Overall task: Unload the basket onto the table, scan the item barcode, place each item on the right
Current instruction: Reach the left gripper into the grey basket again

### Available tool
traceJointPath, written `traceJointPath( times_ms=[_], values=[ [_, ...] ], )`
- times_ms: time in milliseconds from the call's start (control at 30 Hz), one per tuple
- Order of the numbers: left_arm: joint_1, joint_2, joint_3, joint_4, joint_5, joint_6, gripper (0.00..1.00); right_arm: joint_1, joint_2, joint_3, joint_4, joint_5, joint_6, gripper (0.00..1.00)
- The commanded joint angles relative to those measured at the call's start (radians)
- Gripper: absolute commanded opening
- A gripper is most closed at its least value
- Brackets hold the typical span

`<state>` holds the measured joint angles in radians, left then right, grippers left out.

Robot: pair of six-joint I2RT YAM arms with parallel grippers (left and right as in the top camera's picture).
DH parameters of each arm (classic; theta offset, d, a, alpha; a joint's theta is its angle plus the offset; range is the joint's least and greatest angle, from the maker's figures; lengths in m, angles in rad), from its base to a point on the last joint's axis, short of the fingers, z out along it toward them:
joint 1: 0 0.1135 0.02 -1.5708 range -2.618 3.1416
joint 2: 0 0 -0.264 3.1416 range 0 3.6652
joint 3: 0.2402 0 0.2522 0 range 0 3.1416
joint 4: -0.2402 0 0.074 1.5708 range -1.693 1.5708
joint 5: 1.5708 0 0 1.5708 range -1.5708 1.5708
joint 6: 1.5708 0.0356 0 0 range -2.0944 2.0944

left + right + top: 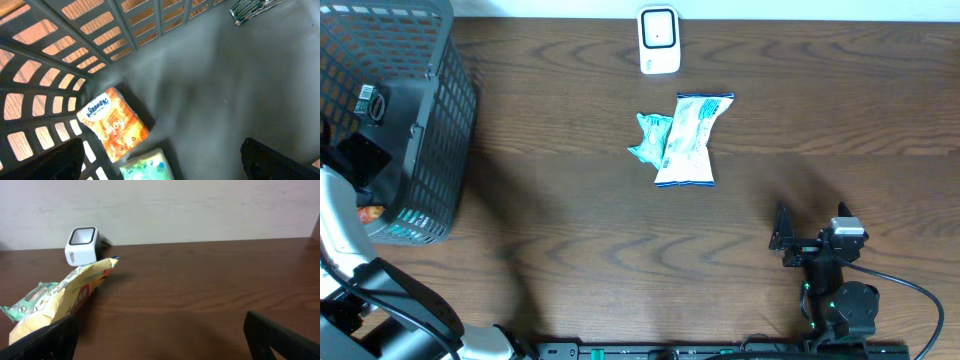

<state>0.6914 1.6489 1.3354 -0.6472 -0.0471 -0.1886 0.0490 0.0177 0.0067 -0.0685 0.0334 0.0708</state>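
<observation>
- Two items lie mid-table, just in front of the scanner (658, 40): a white-and-blue packet (692, 140) and a green packet (647, 140) touching its left edge, possibly tucked a little under it.
- More goods sit in the basket (460, 110) at the left, among them an orange tissue pack (115, 125) in a corner of its floor.
- I can't tell which item is due for scanning. The goods in the basket look likeliest.
- The packet looks like a light, crinkly film pouch, soft and a bit puffed. I'd expect it to be slick, to bend in a grip, and to have snacks inside that could crush.
- I'd take it across the narrow width near one crimped end, where the film is flat and stiffer. No barcode shows from here, so it may be on the underside.
- The left gripper (160, 150) hangs inside the basket, jaws spread wide with nothing between them.
- The right gripper (161, 317) sits low near the table's right front, jaws wide apart and empty, facing the packets and scanner.
- The table (570, 220) is smooth dark wood grain, so a pouch could slide if nudged.
- A plain pale wall (200, 205) stands behind the scanner.
</observation>
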Motion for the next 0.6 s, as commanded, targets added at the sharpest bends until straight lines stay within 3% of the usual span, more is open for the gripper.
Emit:
traceJointPath(
  times_ms=[0,33,100,167,567],
  values=[
    [0.004,0.01,-0.001,-0.005,0.014,-0.113,0.99,-0.009,-0.003,-0.002,-0.003,0.001,-0.008,0.99],
    [0.003,0.01,-0.001,-0.03,0.023,-0.218,0.99,-0.009,-0.003,-0.002,-0.003,0.001,-0.008,0.99],
    [0.003,0.012,-0.003,-0.046,0.082,-0.274,0.99,-0.009,-0.003,-0.002,-0.003,0.001,-0.008,0.99],
    [0.003,0.021,-0.006,-0.044,0.146,-0.282,0.99,-0.009,-0.003,-0.002,-0.003,0.001,-0.008,0.99],
    [0.002,0.151,-0.006,-0.09,0.14,-0.278,1.0,-0.009,-0.003,-0.002,-0.003,0.001,-0.008,0.99]
  ],
)
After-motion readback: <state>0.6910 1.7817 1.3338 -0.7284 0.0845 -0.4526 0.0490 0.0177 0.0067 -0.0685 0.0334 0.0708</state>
